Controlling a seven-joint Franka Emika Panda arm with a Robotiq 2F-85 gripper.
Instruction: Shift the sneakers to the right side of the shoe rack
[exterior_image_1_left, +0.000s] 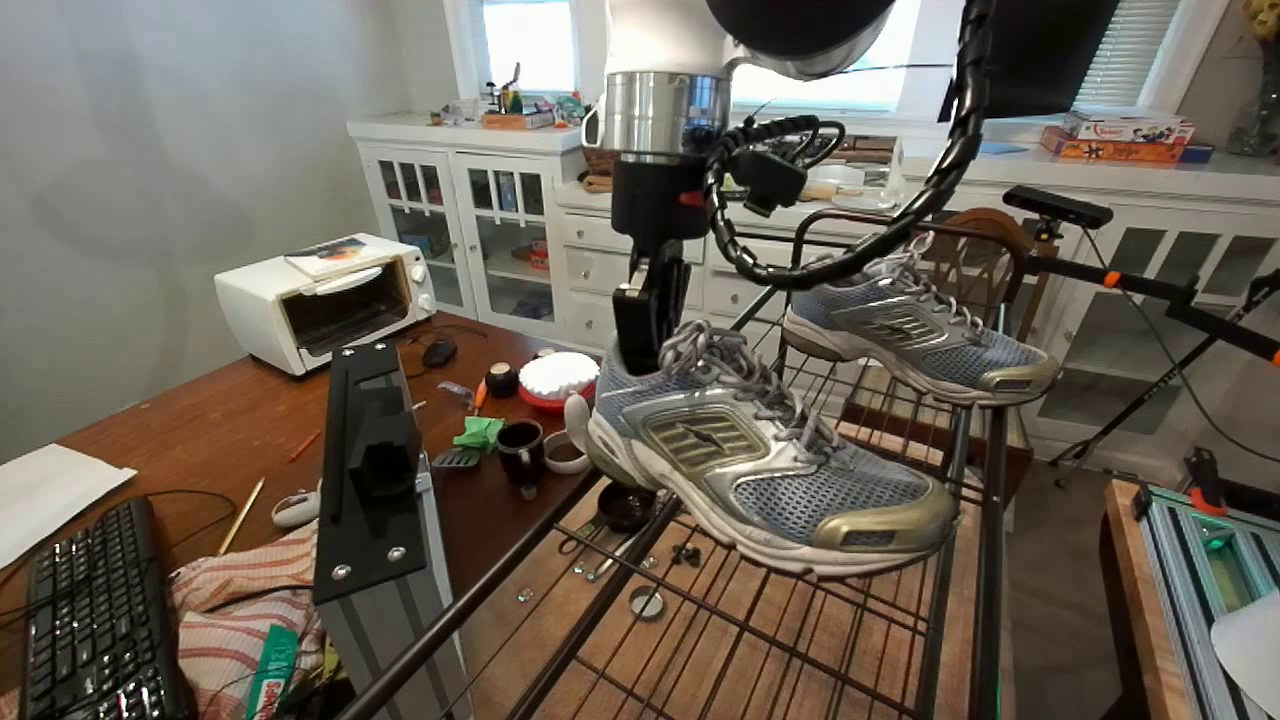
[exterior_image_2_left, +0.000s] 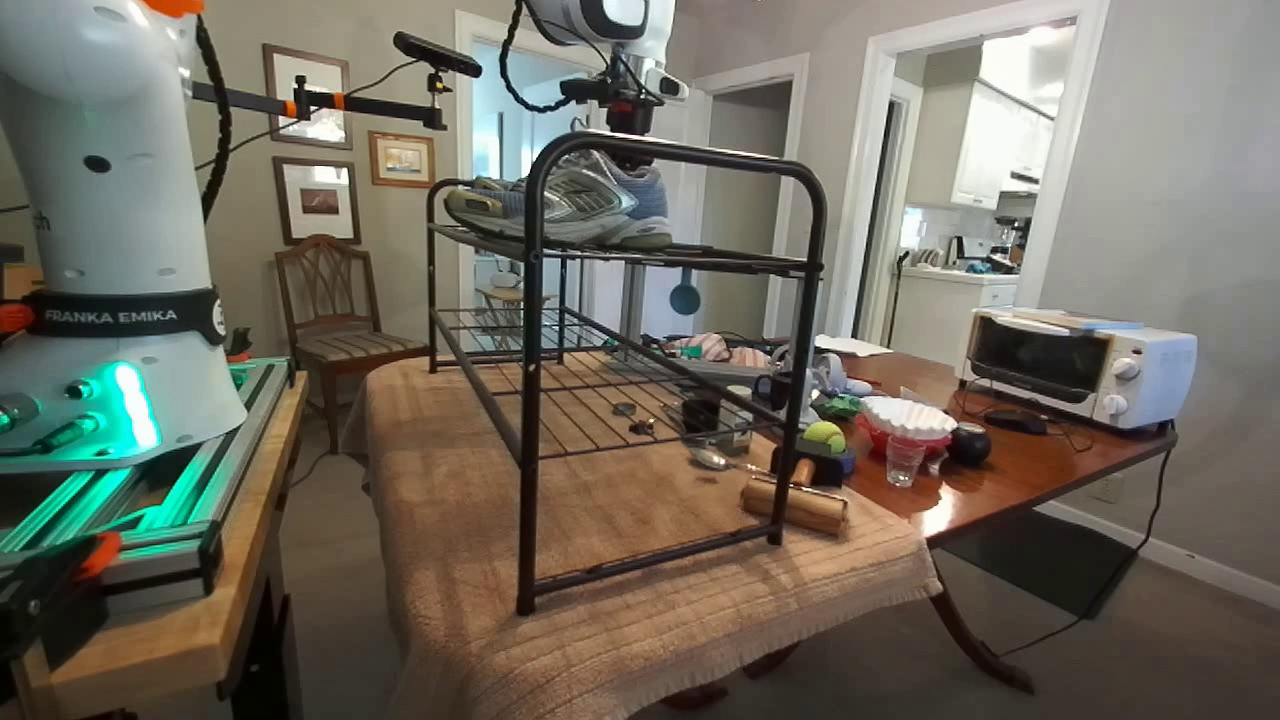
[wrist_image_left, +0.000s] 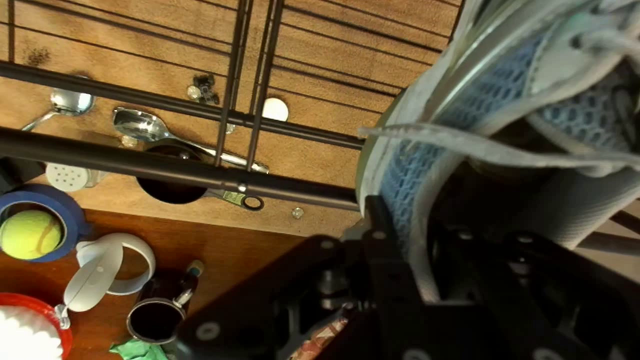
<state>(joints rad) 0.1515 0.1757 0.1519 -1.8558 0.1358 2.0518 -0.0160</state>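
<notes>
Two silver-grey sneakers are on the top wire shelf of the shoe rack. My gripper is at the heel of one sneaker. In the wrist view, one finger lies against its outer side and one is inside the opening, with the padded collar between them. I cannot tell whether its sole is off the wires. The other sneaker stands apart, towards the rack's other end, toe pointing the same way. The inner fingertip is hidden in the shoe.
A tall grey post with a black top stands beside the rack. The rack's curved end rail rises above the shelf. The table beside it holds a black mug, a white fluted bowl and a toaster oven.
</notes>
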